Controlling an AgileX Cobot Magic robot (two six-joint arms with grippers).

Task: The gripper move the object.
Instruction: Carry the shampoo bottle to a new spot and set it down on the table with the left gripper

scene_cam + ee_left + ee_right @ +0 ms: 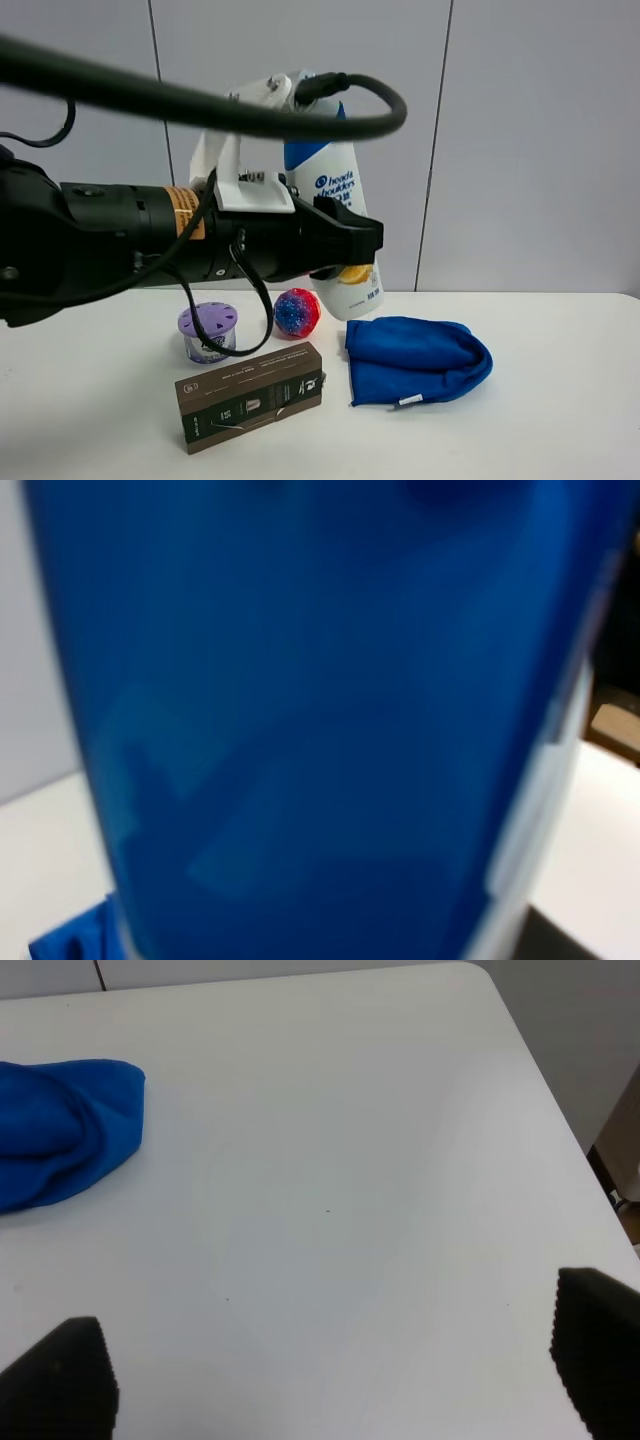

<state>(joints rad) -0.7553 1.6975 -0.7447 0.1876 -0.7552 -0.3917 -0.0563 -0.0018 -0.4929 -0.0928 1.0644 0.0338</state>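
Note:
The tall white and blue shampoo bottle (330, 165) with an orange-yellow label graphic is held tilted in the air above the white table (550, 420). My left gripper (360, 240), a bulky black arm end with a white bracket and an orange label, reaches in from the left and is shut on the bottle's lower half. In the left wrist view the bottle (320, 720) fills the frame as a blurred blue surface and the fingers are hidden. My right gripper (330, 1370) is open and empty over bare table (330, 1160). It is out of the exterior view.
A blue cloth (415, 360) lies right of the bottle and also shows in the right wrist view (60, 1130). A red-blue ball (297, 312), a purple-lidded tub (208, 332) and a long brown box (250, 395) sit under the left arm. The table's right edge is near the right gripper.

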